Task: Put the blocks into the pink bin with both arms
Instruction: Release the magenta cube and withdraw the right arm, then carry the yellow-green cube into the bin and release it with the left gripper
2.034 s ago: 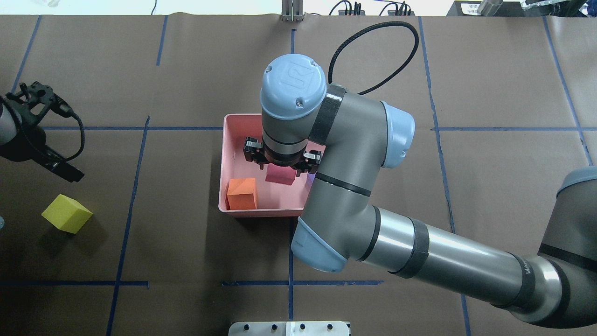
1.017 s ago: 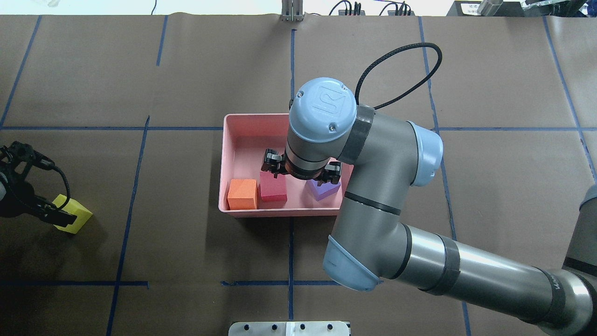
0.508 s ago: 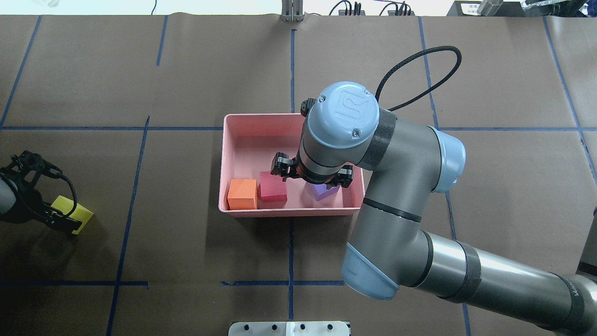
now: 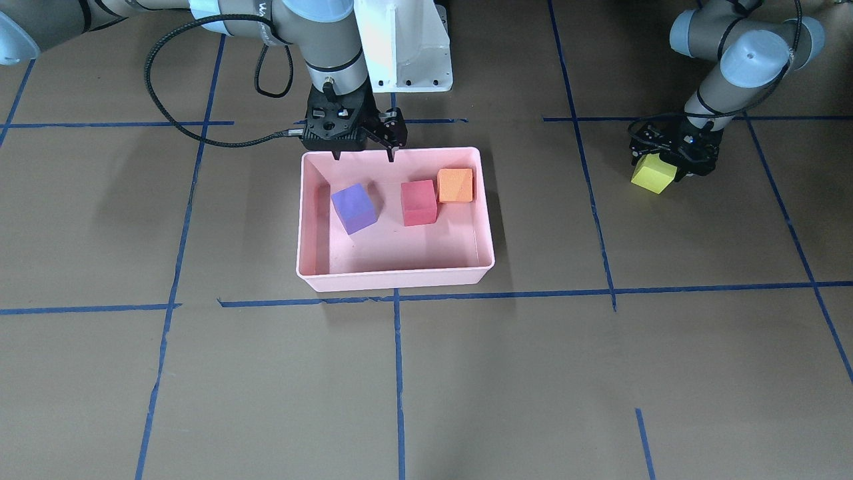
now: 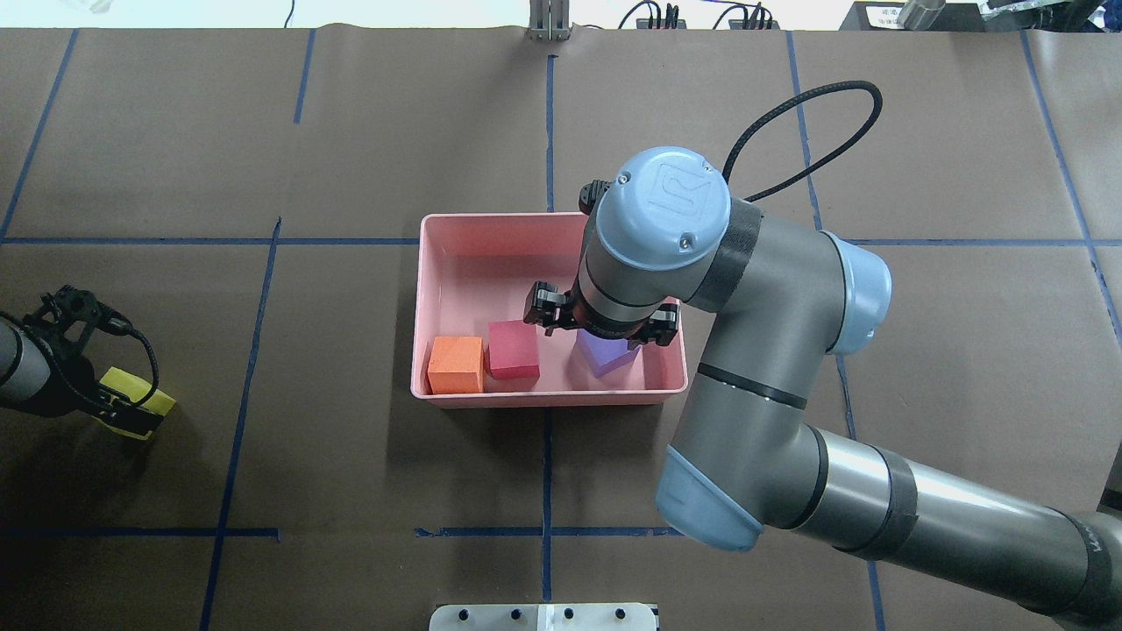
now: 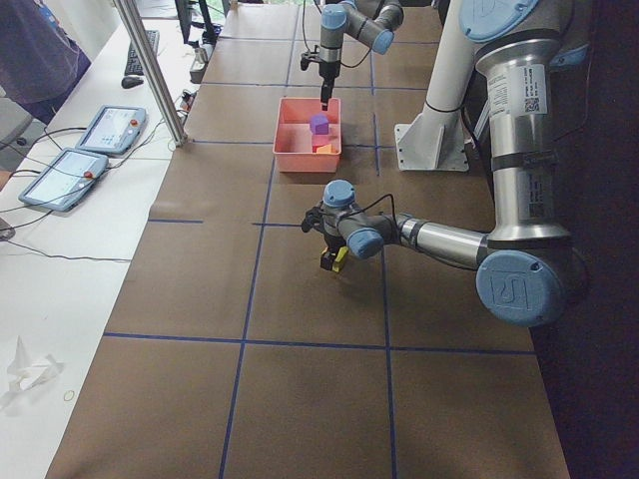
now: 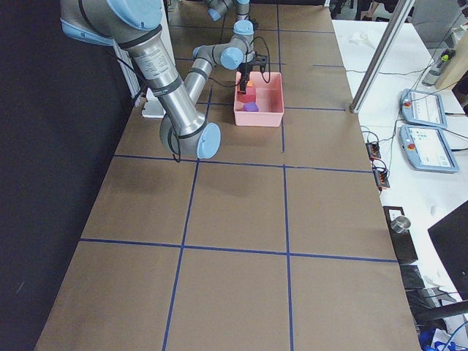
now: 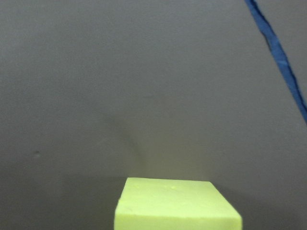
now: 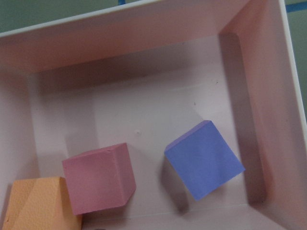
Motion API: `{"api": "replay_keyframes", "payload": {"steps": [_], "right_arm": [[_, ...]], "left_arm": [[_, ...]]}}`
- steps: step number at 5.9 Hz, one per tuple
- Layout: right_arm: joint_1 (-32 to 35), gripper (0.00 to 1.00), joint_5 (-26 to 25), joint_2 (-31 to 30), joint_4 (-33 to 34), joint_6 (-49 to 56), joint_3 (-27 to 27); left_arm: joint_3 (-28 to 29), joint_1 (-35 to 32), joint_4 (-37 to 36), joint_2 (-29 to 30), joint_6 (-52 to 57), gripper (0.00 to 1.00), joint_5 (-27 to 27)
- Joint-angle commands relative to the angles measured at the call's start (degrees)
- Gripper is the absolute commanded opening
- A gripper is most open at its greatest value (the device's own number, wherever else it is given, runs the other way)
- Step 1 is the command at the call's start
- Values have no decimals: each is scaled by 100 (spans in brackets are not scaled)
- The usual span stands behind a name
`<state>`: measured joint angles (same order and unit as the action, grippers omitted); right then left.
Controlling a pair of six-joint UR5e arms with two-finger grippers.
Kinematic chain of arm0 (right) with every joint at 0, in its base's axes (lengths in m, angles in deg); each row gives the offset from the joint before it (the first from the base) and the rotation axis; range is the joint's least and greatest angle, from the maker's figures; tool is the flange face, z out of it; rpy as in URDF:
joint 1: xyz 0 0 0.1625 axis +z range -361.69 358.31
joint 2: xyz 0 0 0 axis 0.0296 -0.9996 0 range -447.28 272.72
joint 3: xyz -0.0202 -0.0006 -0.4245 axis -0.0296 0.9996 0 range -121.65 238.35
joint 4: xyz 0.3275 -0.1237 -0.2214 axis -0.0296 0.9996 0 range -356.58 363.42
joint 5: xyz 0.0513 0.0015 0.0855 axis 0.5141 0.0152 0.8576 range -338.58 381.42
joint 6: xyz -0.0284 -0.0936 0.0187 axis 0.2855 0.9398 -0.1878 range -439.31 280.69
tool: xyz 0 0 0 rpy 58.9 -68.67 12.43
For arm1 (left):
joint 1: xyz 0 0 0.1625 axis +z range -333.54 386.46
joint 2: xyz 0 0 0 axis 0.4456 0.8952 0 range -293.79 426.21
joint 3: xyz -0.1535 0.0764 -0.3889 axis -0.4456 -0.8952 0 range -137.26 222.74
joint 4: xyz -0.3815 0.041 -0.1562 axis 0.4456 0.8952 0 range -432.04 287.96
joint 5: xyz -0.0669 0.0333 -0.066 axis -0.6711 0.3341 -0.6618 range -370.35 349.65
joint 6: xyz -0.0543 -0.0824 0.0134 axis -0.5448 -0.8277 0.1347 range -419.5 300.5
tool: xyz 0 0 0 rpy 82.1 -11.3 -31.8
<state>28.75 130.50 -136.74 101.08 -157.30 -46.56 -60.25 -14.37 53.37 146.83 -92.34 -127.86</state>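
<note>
The pink bin [image 5: 491, 272] sits mid-table and also shows in the front view [image 4: 400, 250]. In it lie the orange block [image 5: 456, 365], the red block [image 5: 513, 349] and the purple block [image 5: 605, 358]; all three show in the right wrist view, purple [image 9: 204, 159] tilted. My right gripper [image 4: 364, 156] hangs open and empty over the bin, above the purple block. The yellow-green block [image 5: 162, 405] rests on the table at far left. My left gripper [image 4: 672, 163] is down over it with fingers either side, open; its top shows in the left wrist view [image 8: 175, 206].
Blue tape lines cross the brown table cover. The white base pedestal [image 4: 406, 47] stands on the near side of the bin. A black cable loop [image 5: 815, 105] arcs off the right wrist. A side table with tablets [image 6: 100, 135] and a metal post [image 6: 150, 70] lies beyond the far edge.
My right gripper let the red block settle in the bin, then moved right to above the purple block. My left gripper came down from the far side onto the yellow-green block.
</note>
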Motion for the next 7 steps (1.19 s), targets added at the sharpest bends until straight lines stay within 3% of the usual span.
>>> {"api": "replay_keyframes", "payload": {"steps": [1, 3, 4, 5, 6, 7], "right_arm": [[791, 100, 687, -281, 25, 771, -109], [1584, 100, 1000, -1140, 25, 2315, -415], [1961, 100, 1279, -1597, 25, 2976, -617], [2365, 100, 1639, -2228, 17, 3696, -906], [2839, 100, 1729, -2913, 8, 4660, -1161], [3349, 100, 1939, -3451, -27, 5653, -1190]], "left_arm": [[-10, 14, -7, 23, -20, 53, 0], [-299, -213, -68, 207, -38, 53, -26], [-466, -615, -643, 756, -169, 53, -52], [-1060, -706, -1867, 1301, -231, 53, -44], [-1361, -698, -3228, 2333, -719, 53, -44], [-1286, -629, -4207, 3362, -1211, 53, -18]]}}
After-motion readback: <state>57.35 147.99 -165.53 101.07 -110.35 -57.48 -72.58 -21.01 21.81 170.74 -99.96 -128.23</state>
